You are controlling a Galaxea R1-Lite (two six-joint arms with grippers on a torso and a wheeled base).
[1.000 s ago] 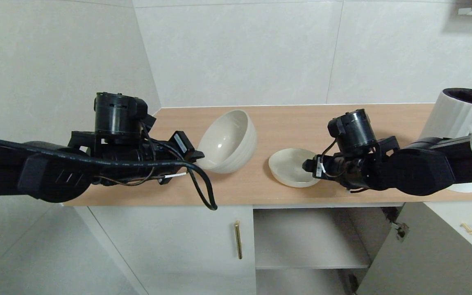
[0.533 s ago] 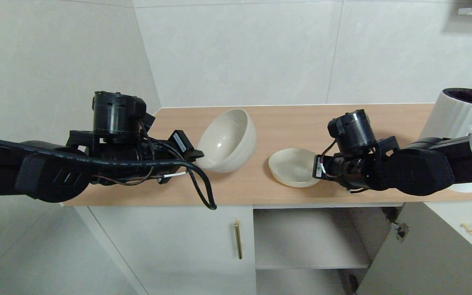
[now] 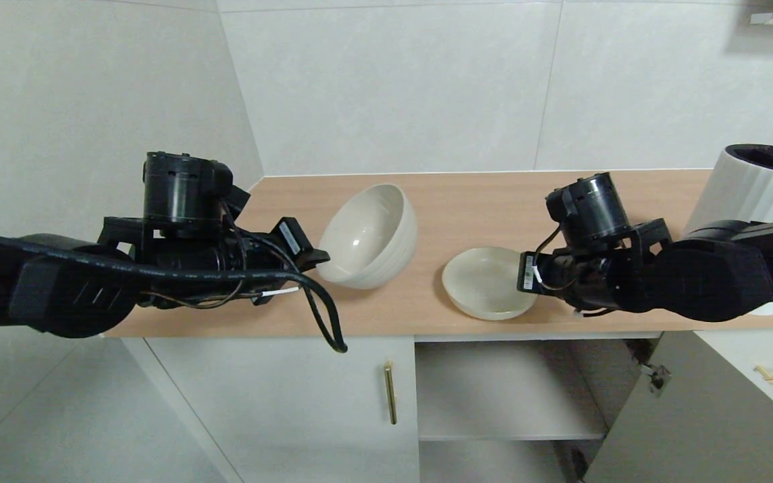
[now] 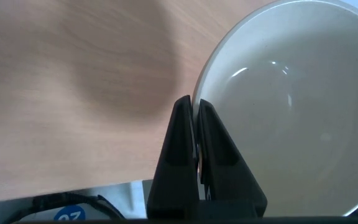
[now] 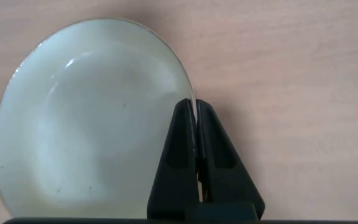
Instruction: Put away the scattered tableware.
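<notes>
While the left pincer [image 4: 194,102] is clamping the deep bowl [image 3: 370,231] and the right pincer [image 5: 196,104] the shallow dish [image 3: 484,288] by thin rims, either may be slipping loose.

I find the left end effector [image 3: 316,258] at the rim of the large bowl [image 3: 370,235]. The bowl is tilted steeply, its opening turned toward the left arm; I cannot tell whether it touches the tabletop [image 3: 474,201]. The right end effector [image 3: 526,276] meets the rim of the shallow dish [image 3: 487,292], which lies right of the bowl and apart from it. A ribbed white container [image 3: 752,184] stands at the far right. Below, a cabinet [image 3: 500,389] stands open beside a closed door with a brass handle [image 3: 390,392].
</notes>
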